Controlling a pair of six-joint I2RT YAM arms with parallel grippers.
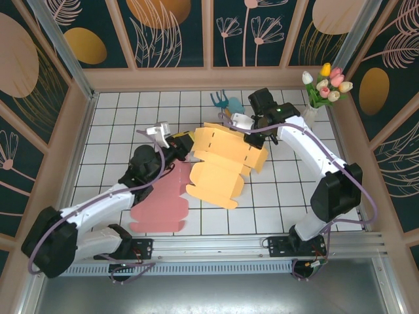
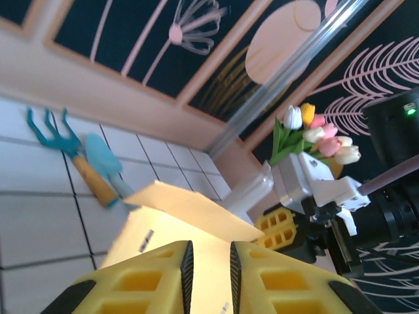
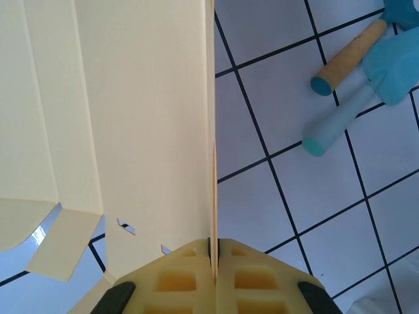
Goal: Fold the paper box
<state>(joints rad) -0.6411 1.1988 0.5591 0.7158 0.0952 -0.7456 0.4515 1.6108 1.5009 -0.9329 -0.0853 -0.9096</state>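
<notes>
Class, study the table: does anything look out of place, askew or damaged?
Nothing looks spilled or torn. The orange box blank lies askew, half-raised, overlapping the pink blank; the vase stands upright.

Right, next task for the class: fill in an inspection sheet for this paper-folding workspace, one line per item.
Surface: white tiled tabletop, dark grid lines.
Job's things: yellow paper box, partly folded, mid-table; flat pink paper sheet beside it, toward the left arm.
Clutter: teal hand rake with wooden handle and teal trowel lying at the back; white vase of tulips in the far right corner.
Claws: right claw shut on the yellow paper's edge; left claw at the box, fingers slightly apart, grip unclear.
Cables: purple cables run along both arms.
Surroundings: dark floral wall panels; metal rail at the near edge.
</notes>
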